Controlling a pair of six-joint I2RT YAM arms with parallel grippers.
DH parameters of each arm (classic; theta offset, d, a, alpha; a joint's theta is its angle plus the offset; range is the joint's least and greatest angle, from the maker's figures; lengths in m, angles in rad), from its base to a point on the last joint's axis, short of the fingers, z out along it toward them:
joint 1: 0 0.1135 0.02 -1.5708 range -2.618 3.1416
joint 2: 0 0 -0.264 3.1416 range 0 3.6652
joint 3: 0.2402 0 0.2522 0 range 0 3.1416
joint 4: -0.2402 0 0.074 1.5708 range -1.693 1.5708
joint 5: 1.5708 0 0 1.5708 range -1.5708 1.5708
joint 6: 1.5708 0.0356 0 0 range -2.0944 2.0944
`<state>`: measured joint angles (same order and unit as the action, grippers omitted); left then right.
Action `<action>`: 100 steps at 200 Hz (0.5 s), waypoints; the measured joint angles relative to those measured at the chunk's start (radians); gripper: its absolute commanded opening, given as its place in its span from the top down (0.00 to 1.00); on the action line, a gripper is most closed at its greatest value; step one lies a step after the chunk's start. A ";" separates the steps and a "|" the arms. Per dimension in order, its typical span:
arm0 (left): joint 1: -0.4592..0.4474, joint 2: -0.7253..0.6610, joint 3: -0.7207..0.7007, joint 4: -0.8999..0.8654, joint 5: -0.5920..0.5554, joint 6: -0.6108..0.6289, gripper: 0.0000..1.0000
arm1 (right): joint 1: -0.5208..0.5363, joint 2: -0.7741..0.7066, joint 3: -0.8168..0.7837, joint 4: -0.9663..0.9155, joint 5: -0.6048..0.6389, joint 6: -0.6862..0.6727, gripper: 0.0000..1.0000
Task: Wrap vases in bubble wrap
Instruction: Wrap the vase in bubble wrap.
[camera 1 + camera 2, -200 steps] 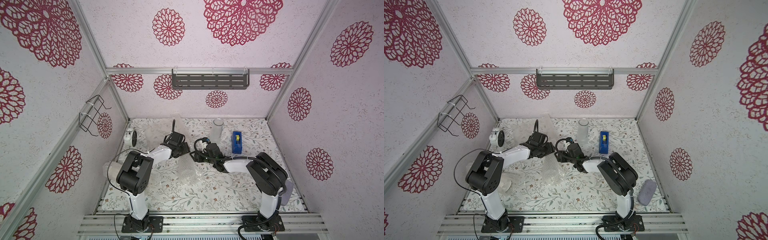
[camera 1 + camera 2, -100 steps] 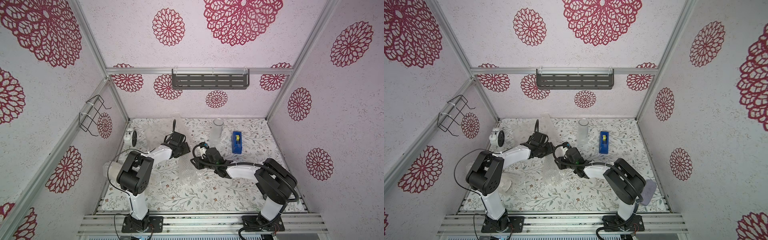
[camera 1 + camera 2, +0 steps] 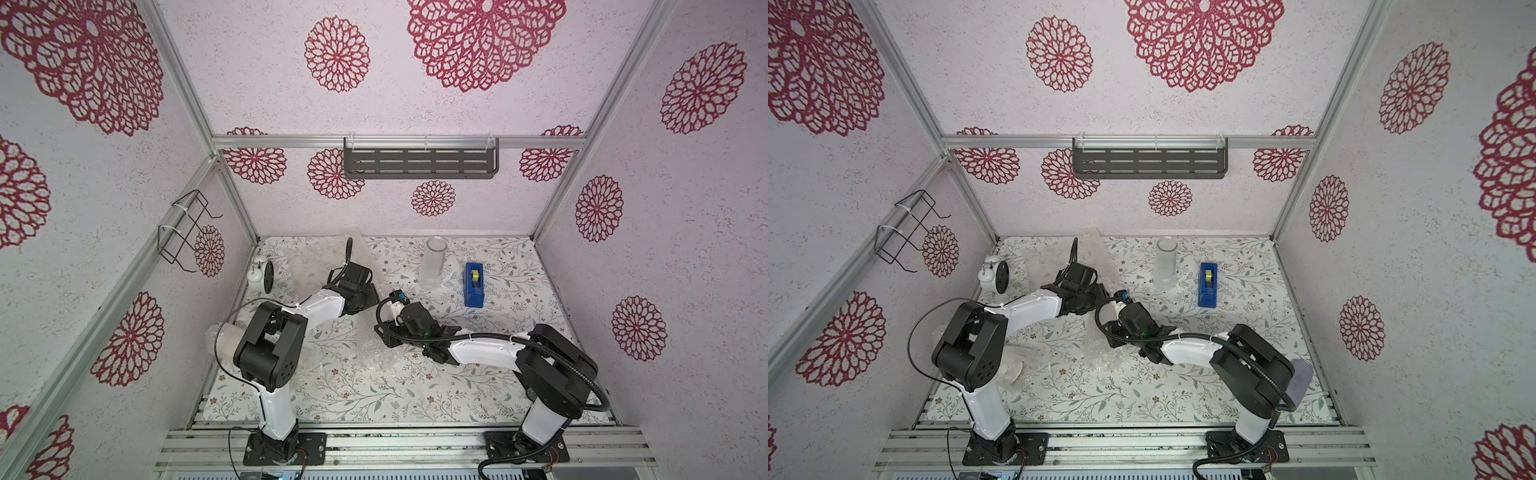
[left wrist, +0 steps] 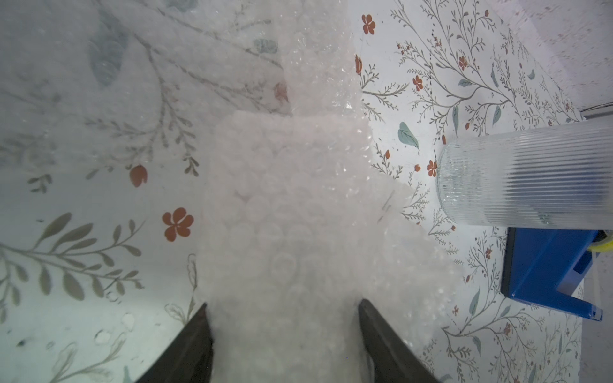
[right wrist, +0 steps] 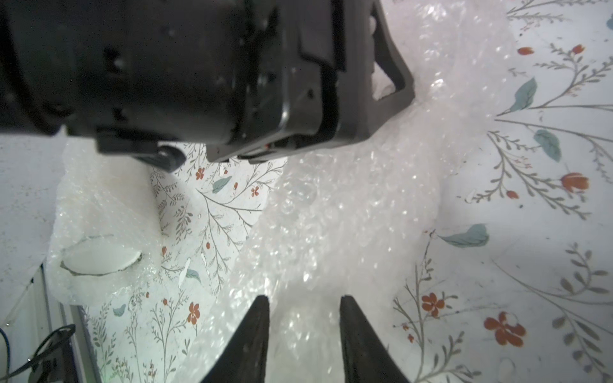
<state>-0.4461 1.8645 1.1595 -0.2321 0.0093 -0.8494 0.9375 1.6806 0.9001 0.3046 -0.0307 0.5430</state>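
Observation:
My left gripper [image 4: 283, 305] is shut on a bundle of bubble wrap [image 4: 285, 212] with a straight-sided shape inside; the fingers press both its sides. In a top view this gripper [image 3: 368, 293] sits low at the table's middle back. The right gripper [image 5: 303, 298] stands open, with crinkled bubble wrap [image 5: 331, 212] lying between and beyond its fingers; in a top view it [image 3: 381, 332] is just in front of the left one. A ribbed frosted glass vase [image 3: 432, 266] stands upright at the back. A white vase wrapped in bubble wrap [image 5: 96, 258] lies at the left edge.
A blue tape dispenser [image 3: 475, 284] stands right of the glass vase. A white alarm clock [image 3: 259, 272] sits in the back left corner. More bubble wrap sheets [image 3: 320, 257] lean at the back. A wire basket [image 3: 185, 228] and a grey shelf [image 3: 419, 162] hang on the walls.
The right gripper has slid toward the front and a little left, and its elbow has swung outward. The bubble wrap in the middle lies flatter. The left arm has stayed put.

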 measured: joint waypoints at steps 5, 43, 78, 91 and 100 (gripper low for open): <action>0.000 0.000 0.000 0.000 0.000 0.000 0.62 | 0.006 -0.013 -0.002 -0.017 0.002 -0.008 0.52; -0.001 0.000 0.002 0.010 0.000 -0.008 0.63 | 0.024 -0.160 -0.023 -0.159 0.065 -0.058 0.46; -0.001 -0.001 0.003 0.015 0.003 -0.010 0.63 | -0.109 -0.341 -0.023 -0.279 0.072 -0.139 0.46; -0.001 -0.001 0.003 0.016 0.003 -0.010 0.63 | -0.229 -0.388 -0.016 -0.312 0.045 -0.171 0.45; -0.001 -0.001 0.003 0.017 0.003 -0.009 0.63 | -0.315 -0.400 -0.005 -0.335 0.023 -0.190 0.45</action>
<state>-0.4473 1.8637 1.1622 -0.2150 0.0128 -0.8585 0.6220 1.2804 0.8948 -0.0303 -0.0078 0.3527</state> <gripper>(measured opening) 0.584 0.546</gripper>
